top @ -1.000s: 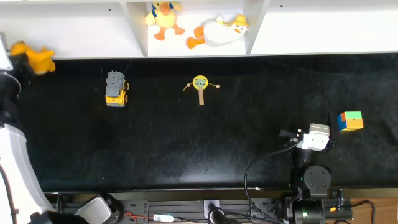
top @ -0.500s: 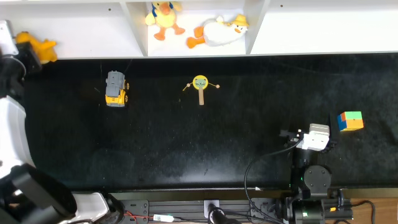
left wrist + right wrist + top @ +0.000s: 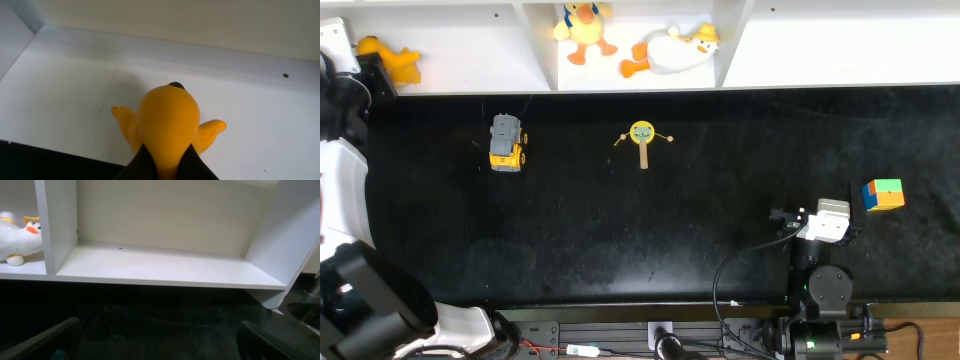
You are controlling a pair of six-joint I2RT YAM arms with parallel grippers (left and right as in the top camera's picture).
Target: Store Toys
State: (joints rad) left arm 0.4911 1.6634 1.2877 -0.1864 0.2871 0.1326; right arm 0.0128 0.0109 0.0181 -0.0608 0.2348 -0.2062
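Black desk (image 3: 620, 230), white shelf (image 3: 820, 50) at its far edge.
Top view: toy truck (image 3: 506, 142), rattle (image 3: 641, 140) and cube (image 3: 883, 194) lie apart on the desk; two plush ducks (image 3: 585, 28) sit in the middle compartment. Left wrist view: left hand (image 3: 167, 159) grips a yellow toy (image 3: 167, 117) over the left compartment floor. Right wrist view: right hand (image 3: 160, 345) gapes wide, empty.

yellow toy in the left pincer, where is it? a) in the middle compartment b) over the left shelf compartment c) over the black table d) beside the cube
B: the left pincer holds the yellow toy over the white floor of the left shelf compartment.
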